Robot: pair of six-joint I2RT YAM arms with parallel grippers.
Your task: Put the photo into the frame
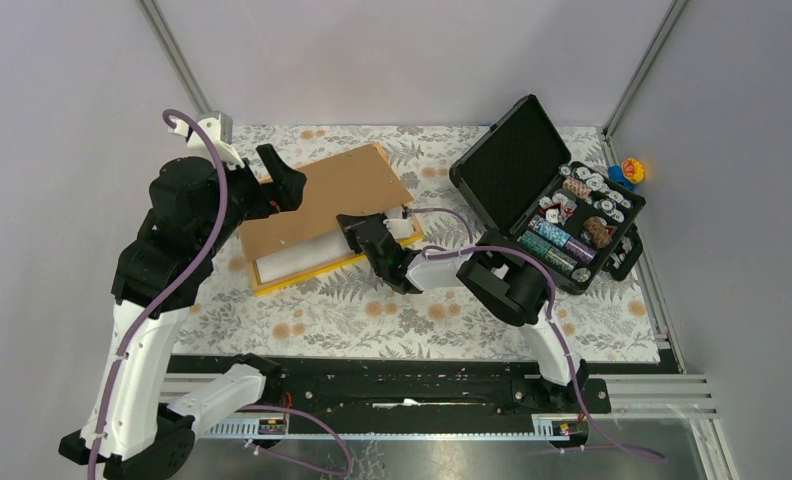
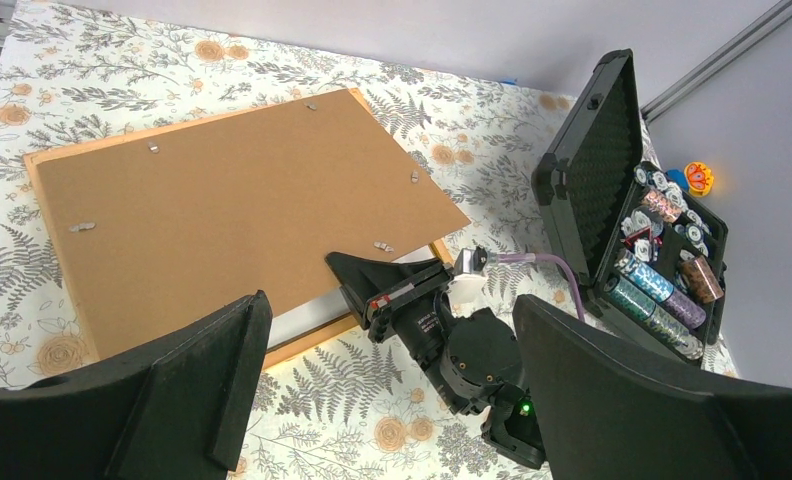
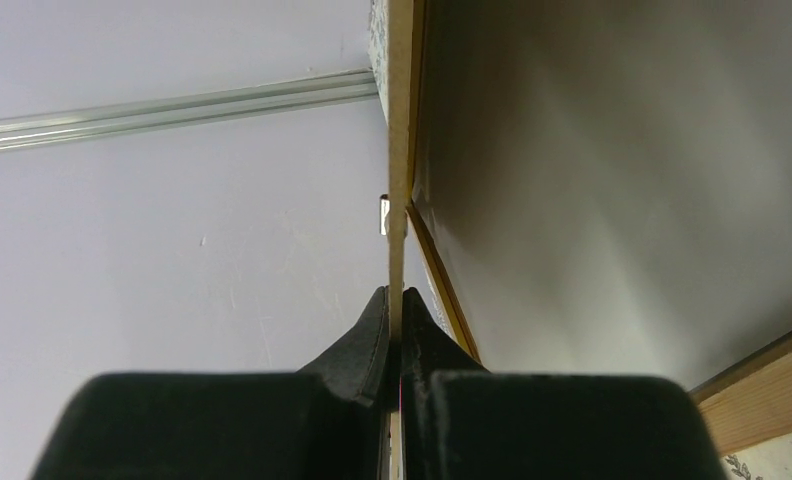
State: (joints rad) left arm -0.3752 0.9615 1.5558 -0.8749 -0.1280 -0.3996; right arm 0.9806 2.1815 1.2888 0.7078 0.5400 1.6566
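The orange-yellow frame (image 1: 307, 274) lies on the flowered cloth left of centre. Only a white strip of the photo (image 1: 298, 255) shows inside it, and its picture is hidden. The brown backing board (image 1: 327, 193) covers most of both and is tilted, with its near right edge raised. My right gripper (image 1: 358, 228) is shut on that edge, and the right wrist view shows the board edge-on (image 3: 400, 150) between the fingertips (image 3: 370, 335). My left gripper (image 1: 277, 183) hangs open above the board's far left part, holding nothing, with its fingers (image 2: 187, 380) wide apart.
An open black case (image 1: 512, 160) with poker chips stands at the right, close to the right arm. A small coloured toy (image 1: 632, 170) sits by the far right corner post. Metal rails border the table at the sides and near edge.
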